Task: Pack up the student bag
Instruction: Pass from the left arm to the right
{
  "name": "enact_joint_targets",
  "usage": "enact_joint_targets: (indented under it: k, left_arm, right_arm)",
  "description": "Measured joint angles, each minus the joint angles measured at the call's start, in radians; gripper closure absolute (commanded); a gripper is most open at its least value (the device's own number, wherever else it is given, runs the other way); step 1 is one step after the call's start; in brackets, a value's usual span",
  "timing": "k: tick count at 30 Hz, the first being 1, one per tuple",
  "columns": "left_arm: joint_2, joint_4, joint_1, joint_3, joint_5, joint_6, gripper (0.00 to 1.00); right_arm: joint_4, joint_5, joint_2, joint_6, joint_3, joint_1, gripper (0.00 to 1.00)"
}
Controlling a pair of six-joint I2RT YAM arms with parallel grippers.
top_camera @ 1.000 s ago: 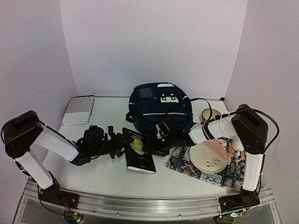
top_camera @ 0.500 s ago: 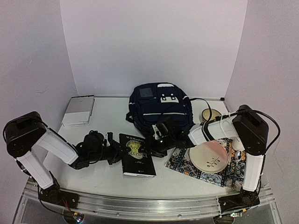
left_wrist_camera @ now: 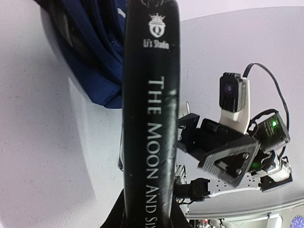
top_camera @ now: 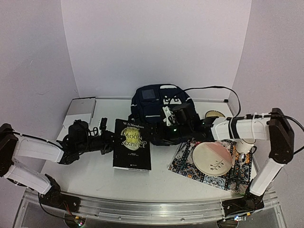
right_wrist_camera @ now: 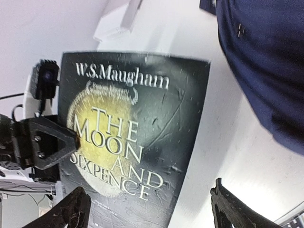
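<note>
The student bag (top_camera: 154,102) is a dark navy backpack with white trim, lying at the back middle of the table. A black book (top_camera: 133,145) with a gold moon on its cover is lifted and tilted in front of it. My left gripper (top_camera: 110,141) is shut on the book's spine (left_wrist_camera: 152,118), one jaw on each side at the bottom of the left wrist view. My right gripper (top_camera: 159,137) hangs open beside the book's right edge, close to the bag. In the right wrist view its fingers (right_wrist_camera: 71,209) stand wide, with the book cover (right_wrist_camera: 128,137) and the bag (right_wrist_camera: 266,61) beyond them.
A white flat box (top_camera: 80,112) lies at the back left. On the right, a patterned mat (top_camera: 186,164) carries a cream plate (top_camera: 212,159) and a white cup (top_camera: 244,145). A small round dish (top_camera: 213,115) sits behind them. A black cable runs over the bag.
My left gripper has shut on the book's spine and raised the book, swinging it left. My right gripper has opened and moved back toward the bag.
</note>
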Motion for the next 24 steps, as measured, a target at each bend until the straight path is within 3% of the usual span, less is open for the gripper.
enact_joint_targets:
  k: [5, 14, 19, 24]
  left_arm:
    - [0.017, -0.029, 0.025, 0.071, 0.127, 0.055, 1.0]
    - [0.025, -0.039, 0.04, 0.185, 0.262, 0.098, 1.0]
    - [0.035, -0.028, 0.04, 0.216, 0.296, 0.099, 1.0]
    - [0.068, 0.036, 0.044, 0.238, 0.316, 0.09, 1.0]
  right_arm:
    - [0.026, -0.02, -0.027, -0.014, 0.0, -0.039, 0.12]
    - [0.116, -0.135, -0.03, 0.007, 0.0, -0.082, 0.25]
    - [0.207, -0.217, -0.03, 0.04, -0.002, -0.088, 0.38]
    - [0.291, -0.265, -0.03, 0.086, -0.008, -0.099, 0.6]
